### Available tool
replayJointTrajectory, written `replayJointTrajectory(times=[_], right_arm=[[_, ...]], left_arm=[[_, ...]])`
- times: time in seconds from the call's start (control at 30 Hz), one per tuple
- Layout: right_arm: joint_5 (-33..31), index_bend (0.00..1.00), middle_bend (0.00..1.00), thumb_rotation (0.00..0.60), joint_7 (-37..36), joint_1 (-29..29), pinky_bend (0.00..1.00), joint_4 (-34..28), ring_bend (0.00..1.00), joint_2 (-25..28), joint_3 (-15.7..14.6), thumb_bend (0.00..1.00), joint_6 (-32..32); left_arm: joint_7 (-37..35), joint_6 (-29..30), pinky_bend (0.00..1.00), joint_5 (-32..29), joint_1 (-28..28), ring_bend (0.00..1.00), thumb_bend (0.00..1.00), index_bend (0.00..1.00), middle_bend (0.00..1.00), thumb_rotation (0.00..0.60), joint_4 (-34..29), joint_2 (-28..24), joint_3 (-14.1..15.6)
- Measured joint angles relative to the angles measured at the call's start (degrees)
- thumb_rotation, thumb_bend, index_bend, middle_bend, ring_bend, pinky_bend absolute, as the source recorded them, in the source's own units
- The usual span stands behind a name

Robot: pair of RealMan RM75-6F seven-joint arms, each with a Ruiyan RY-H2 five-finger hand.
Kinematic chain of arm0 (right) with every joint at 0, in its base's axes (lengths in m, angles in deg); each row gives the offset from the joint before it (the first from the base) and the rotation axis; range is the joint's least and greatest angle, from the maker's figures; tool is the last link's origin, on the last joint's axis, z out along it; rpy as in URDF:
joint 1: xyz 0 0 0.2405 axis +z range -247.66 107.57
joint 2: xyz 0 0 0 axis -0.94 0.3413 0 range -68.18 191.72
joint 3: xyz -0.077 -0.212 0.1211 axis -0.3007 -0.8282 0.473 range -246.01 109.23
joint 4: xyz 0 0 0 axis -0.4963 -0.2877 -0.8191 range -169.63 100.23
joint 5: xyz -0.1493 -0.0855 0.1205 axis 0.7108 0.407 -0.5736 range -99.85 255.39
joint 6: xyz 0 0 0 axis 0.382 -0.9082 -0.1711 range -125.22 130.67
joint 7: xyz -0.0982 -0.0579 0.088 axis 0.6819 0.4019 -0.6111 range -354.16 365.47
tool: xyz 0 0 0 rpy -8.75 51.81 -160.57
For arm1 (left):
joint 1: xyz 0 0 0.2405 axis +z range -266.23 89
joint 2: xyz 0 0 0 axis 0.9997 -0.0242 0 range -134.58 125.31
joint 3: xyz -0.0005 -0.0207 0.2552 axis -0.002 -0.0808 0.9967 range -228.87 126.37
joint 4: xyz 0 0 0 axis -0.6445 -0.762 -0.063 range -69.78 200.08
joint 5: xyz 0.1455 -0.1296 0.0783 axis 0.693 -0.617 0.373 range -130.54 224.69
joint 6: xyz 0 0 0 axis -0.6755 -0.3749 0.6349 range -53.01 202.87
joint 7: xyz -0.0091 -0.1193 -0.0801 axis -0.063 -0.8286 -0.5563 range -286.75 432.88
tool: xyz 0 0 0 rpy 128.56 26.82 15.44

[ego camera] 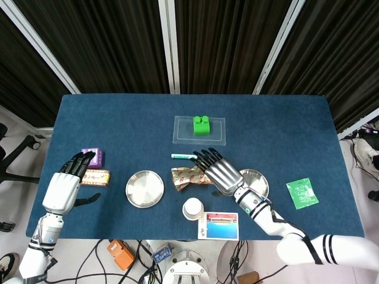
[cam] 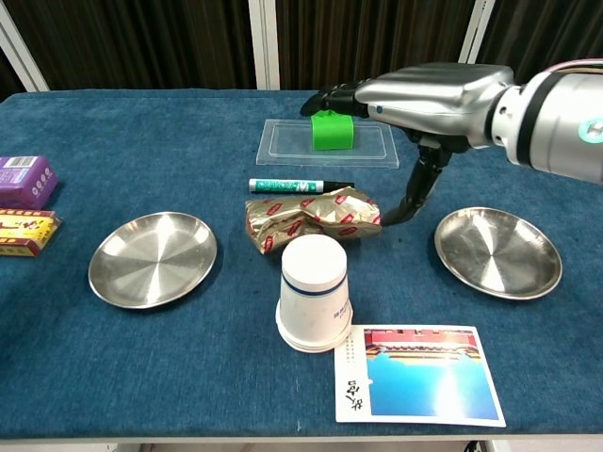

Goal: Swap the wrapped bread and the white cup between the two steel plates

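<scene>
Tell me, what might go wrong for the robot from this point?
The right hand hovers open above the wrapped bread. The marker lies right against it, so a grab could drag it along. The white cup stands upside down between the plates, its rim touching the postcard; an arm sweeping low could topple it. Both steel plates are empty, so nothing is swapped yet.

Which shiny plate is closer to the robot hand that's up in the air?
The right plate. The right hand hovers open just above and left of it, while the left plate lies far across, past the bread and cup.
</scene>
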Motion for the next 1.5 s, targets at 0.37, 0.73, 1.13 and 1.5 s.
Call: replayJointTrajectory(times=[0.37, 0.73, 1.13, 1.5], right_arm=[[-12.5, 0.31, 0.2, 0.6, 5.7, 8.5, 0.26, 15.4, 0.19, -12.3, -0.2, 0.24, -3.0], [-11.4, 0.76, 0.57, 0.6, 2.1, 10.4, 0.65, 21.4, 0.62, -16.3, -1.2, 0.32, -2.8], [-2.9, 0.87, 0.66, 0.6, -4.0, 7.8, 0.72, 16.3, 0.72, -12.1, -0.5, 0.35, 4.0], [9.4, 0.86, 0.66, 0.6, -16.2, -2.4, 0.71, 8.8, 0.72, 4.8, -3.3, 0.35, 13.6]], left_arm=[[-0.2, -0.9, 0.25, -1.5, -0.3, 0.09, 0.03, 0.01, 0.09, 0.6, -0.4, -0.8, -1.0], [-0.2, -2.1, 0.25, -2.6, -0.8, 0.1, 0.03, 0.01, 0.09, 0.6, -0.2, -0.7, -1.3], [-0.1, -2.3, 0.25, -3.0, -0.9, 0.1, 0.03, 0.0, 0.09, 0.6, 0.1, -0.5, -1.6], [1.5, -3.0, 0.25, -1.7, -1.6, 0.1, 0.03, 0.01, 0.09, 0.6, -0.6, 0.2, -1.1]])
